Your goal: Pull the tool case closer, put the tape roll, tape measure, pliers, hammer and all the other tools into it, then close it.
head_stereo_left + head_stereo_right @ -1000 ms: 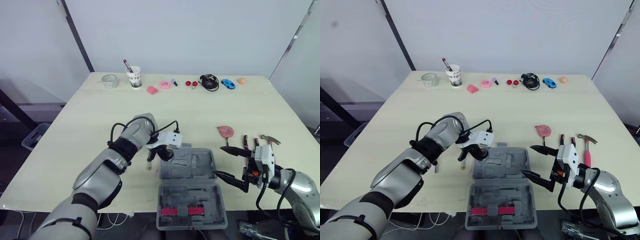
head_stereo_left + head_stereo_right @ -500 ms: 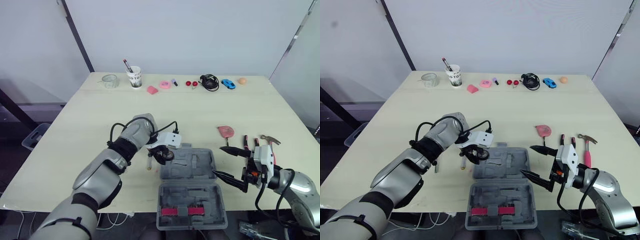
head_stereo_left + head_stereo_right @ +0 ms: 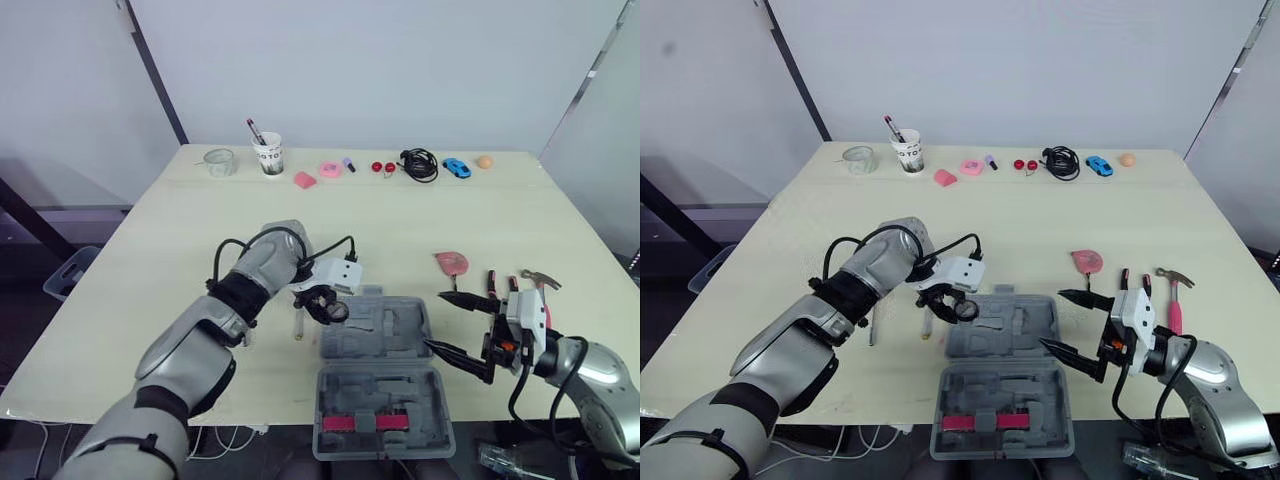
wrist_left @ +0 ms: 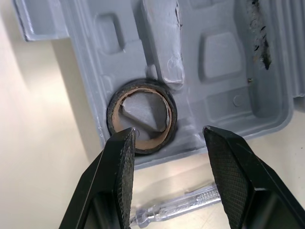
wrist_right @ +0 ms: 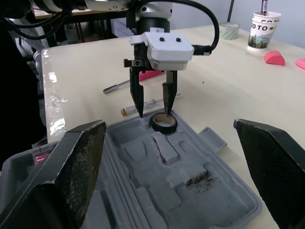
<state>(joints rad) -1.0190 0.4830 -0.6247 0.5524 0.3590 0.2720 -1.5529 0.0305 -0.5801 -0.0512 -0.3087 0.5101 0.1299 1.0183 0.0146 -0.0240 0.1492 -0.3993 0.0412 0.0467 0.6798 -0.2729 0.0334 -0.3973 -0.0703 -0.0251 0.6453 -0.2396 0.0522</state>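
Note:
The grey tool case (image 3: 385, 335) lies open at the table's front centre, its near half holding red inserts (image 3: 365, 422). A black tape roll (image 4: 142, 117) lies flat in the case's far left corner. My left gripper (image 3: 322, 305) hangs just above it, open, one finger over the roll's ring and the other out to one side of it. Right of the case my right gripper (image 3: 437, 321) is open and holds nothing. Further right are the pink tape measure (image 3: 452, 263), red-handled pliers (image 3: 495, 285) and hammer (image 3: 535, 280). A clear screwdriver (image 3: 298, 325) lies just left of the case.
Along the far edge stand a paper cup with pens (image 3: 267, 153), a clear glass (image 3: 219, 161), pink items (image 3: 305, 180), a black cable (image 3: 418, 163), a blue toy car (image 3: 456, 168) and an orange ball (image 3: 484, 161). A pink-handled tool with a long metal shaft (image 3: 872, 330) lies beside my left forearm.
My left gripper has risen slightly at the case's corner, and the tape roll now lies free in the case below it. The right arm has not moved.

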